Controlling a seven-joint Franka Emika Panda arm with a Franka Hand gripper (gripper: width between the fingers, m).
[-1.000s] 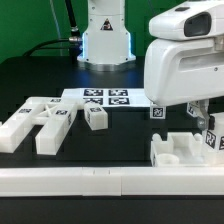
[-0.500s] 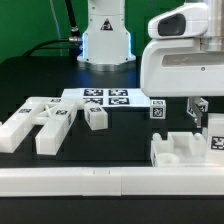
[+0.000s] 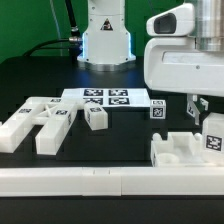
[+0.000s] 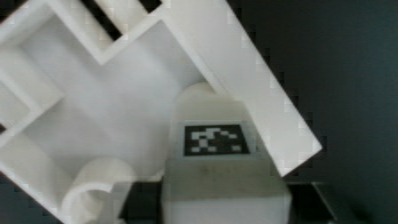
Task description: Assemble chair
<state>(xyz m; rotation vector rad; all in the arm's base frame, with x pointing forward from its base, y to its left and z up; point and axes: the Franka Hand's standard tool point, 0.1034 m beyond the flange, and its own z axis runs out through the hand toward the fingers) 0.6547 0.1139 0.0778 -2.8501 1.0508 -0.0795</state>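
My gripper (image 3: pixel 205 118) is at the exterior view's right, shut on a chunky white chair part with a square tag (image 3: pixel 213 138). It holds the part upright at the right end of the blocky white seat piece (image 3: pixel 178 150). In the wrist view the tagged part (image 4: pixel 221 150) sits between my dark fingers (image 4: pixel 150 203). It rests against the seat piece's slanted walls (image 4: pixel 107 90). More chair parts lie at the left: a forked flat piece (image 3: pixel 35 122), a small block (image 3: pixel 96 117) and a tagged block (image 3: pixel 158 109).
The marker board (image 3: pixel 105 98) lies in the middle at the back. A long white border rail (image 3: pixel 100 182) runs along the front edge. The robot's base (image 3: pixel 105 40) stands behind the marker board.
My hand has turned in place at the right. The tagged part stays at the seat piece's right end. The other parts have not moved.
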